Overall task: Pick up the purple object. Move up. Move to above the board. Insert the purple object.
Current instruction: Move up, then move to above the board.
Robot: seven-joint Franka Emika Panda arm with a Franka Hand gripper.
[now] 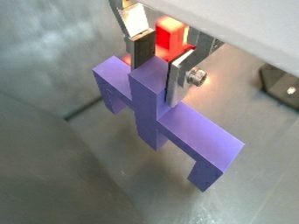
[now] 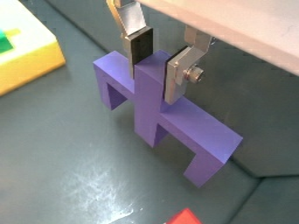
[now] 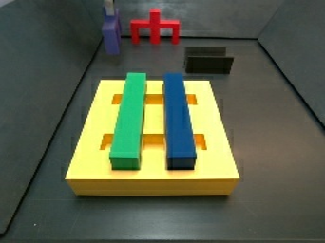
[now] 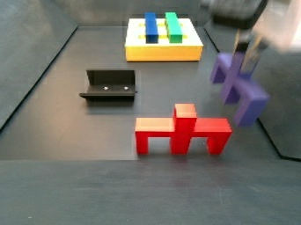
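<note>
The purple object hangs with its crossbar tilted, and its stem sits between my fingers. My gripper is shut on that stem, as the other wrist view also shows. In the side views the purple object is near a side wall, and it seems to be slightly off the floor. My gripper is blurred above it. The board is a yellow slab bearing a green bar and a blue bar. It lies away from the gripper, and its corner shows in a wrist view.
A red piece of similar shape stands on the floor beside the purple object, and it also shows in a side view and a wrist view. The fixture stands between the red piece and the board. Grey walls enclose the floor.
</note>
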